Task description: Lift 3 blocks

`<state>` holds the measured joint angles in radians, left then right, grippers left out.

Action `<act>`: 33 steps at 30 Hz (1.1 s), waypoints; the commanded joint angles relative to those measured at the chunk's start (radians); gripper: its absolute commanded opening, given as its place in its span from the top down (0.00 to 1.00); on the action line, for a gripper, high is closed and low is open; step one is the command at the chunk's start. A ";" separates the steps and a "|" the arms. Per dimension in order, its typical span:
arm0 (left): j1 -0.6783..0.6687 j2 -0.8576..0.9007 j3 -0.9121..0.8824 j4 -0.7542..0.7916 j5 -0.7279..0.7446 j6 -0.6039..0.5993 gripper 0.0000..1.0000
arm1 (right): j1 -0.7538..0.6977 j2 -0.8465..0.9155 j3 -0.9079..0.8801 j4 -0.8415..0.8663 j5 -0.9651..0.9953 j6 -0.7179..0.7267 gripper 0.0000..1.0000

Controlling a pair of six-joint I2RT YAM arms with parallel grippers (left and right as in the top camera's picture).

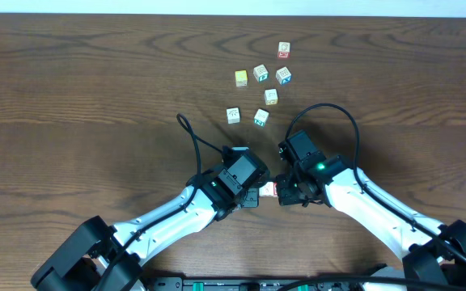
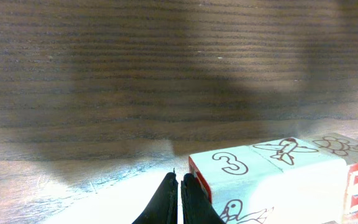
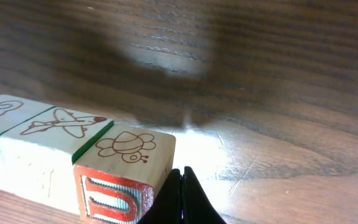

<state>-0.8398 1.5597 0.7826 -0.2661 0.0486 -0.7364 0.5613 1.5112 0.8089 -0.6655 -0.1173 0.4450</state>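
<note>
— How are the pincers found, nearest first?
— Both are seen fully closed. The left gripper (image 2: 180, 180) and the right gripper (image 3: 183, 174) are set against opposite ends of the row of three blocks (image 1: 269, 191).
— And farther off?
— Seven loose cubes (image 1: 271, 96) are scattered on the wooden table (image 1: 95, 81).

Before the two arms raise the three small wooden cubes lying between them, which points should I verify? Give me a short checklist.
1. Left gripper shut: ok.
2. Right gripper shut: ok.
3. Three small wooden picture cubes in one straight row, faces touching: ok.
4. One gripper at each end of the row: ok.
5. Squeeze firm enough to hold the row: cannot tell.
6. Other loose wooden cubes apart from the row: ok.
</note>
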 commanded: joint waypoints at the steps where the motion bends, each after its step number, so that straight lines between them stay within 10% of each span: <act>1: -0.029 -0.038 0.069 0.042 0.097 0.002 0.93 | 0.043 -0.035 0.039 0.025 -0.161 0.004 0.99; 33: -0.029 -0.061 0.101 0.008 0.100 0.002 0.93 | 0.043 -0.042 0.057 0.002 -0.180 0.026 0.99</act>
<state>-0.8398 1.5394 0.7994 -0.2996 0.0483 -0.7361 0.5613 1.4891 0.8108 -0.6777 -0.1196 0.4675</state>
